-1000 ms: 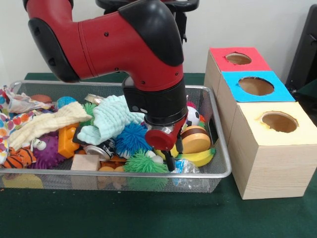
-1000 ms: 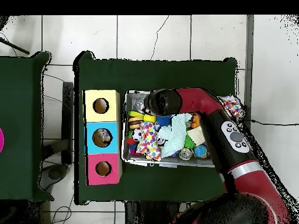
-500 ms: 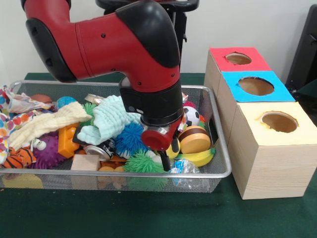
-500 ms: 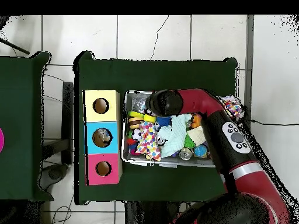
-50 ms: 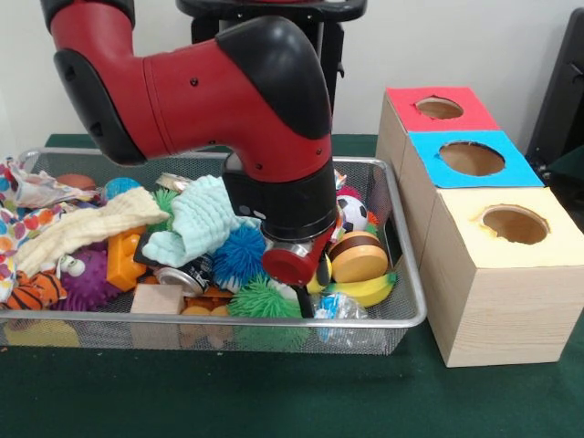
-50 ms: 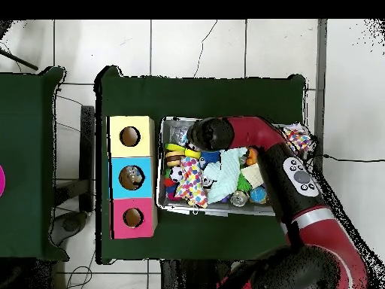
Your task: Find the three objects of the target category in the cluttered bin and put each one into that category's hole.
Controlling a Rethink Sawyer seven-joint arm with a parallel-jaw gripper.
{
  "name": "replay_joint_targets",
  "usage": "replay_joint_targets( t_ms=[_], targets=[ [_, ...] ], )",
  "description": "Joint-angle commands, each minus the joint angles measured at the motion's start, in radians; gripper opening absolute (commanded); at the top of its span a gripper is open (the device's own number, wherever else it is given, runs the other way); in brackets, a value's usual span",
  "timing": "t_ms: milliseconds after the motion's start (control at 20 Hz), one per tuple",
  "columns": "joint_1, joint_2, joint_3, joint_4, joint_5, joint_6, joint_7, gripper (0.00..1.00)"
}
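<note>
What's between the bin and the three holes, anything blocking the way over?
Nothing visible does. The boxes stand right beside the bin, past its mesh side wall, and the red, blue and yellow holes are all uncovered on top. Anything carried over has to clear that wall and the higher box tops.

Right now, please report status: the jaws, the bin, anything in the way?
Gripper low in wire bin, jaws open. Green spiky ball beside it. Nothing seen lifted.

Glossy red arm (image 5: 182, 87), black rounded joint caps, black wrist collar, small dark screws
</note>
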Motion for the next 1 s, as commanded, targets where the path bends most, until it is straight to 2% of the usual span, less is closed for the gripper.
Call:
replay_joint_targets(
  t_ms=[50,500,750,1000],
  targets=[
    [0.038,0.071,-0.075,-0.063,-0.067,-0.068,0.065,1.0],
    [0.065,0.108,-0.094,-0.096,-0.05,-0.098,0.078,1.0],
    [0.066,0.119,-0.095,-0.09,-0.052,-0.134,0.096,1.0],
    [0.048,0.136,-0.083,-0.095,-0.045,-0.137,0.071,1.0]
  ],
)
